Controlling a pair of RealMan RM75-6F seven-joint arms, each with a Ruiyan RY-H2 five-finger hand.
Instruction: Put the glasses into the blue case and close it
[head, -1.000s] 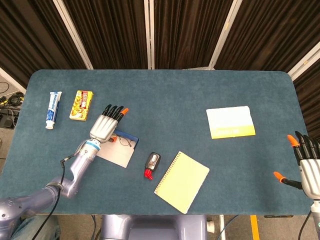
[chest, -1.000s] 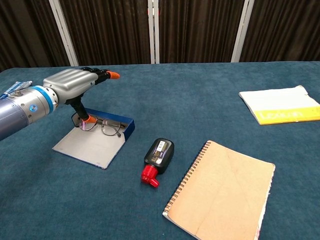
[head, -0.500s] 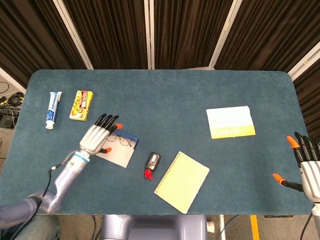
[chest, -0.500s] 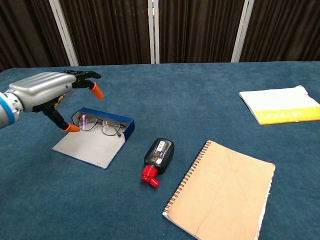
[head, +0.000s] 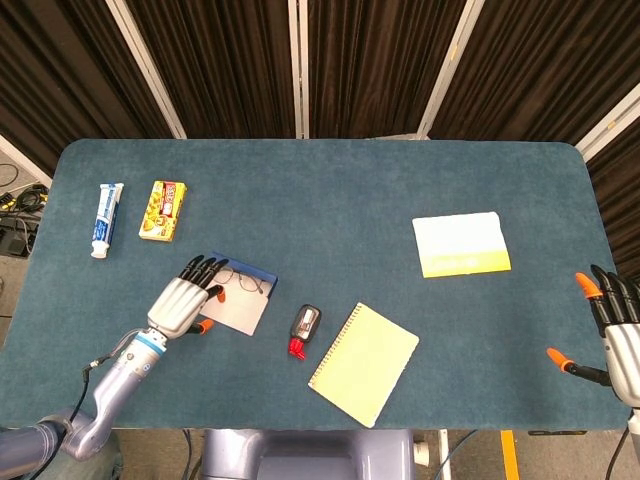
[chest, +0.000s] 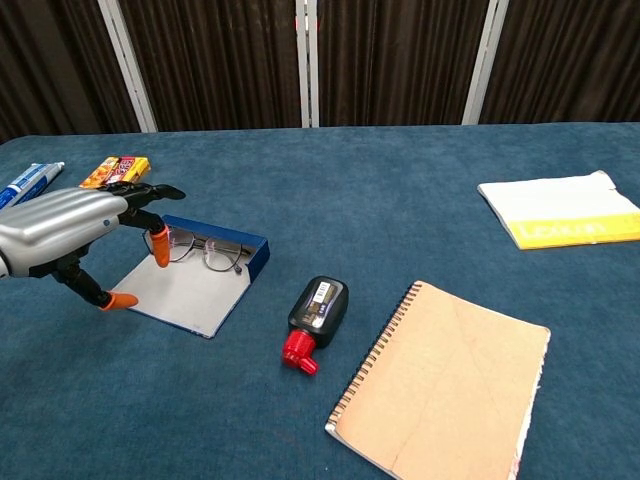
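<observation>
One glasses (chest: 205, 252) pair | lying crosswise in open blue case (chest: 190, 283)

The flat blue glasses case with a grey inside (chest: 185, 292) lies open on the left part of the table, its grey panel spread flat and its low blue wall standing along the far edge. The thin dark-rimmed glasses with clear lenses (chest: 205, 250) (head: 243, 281) rest inside, just against that blue wall.
</observation>
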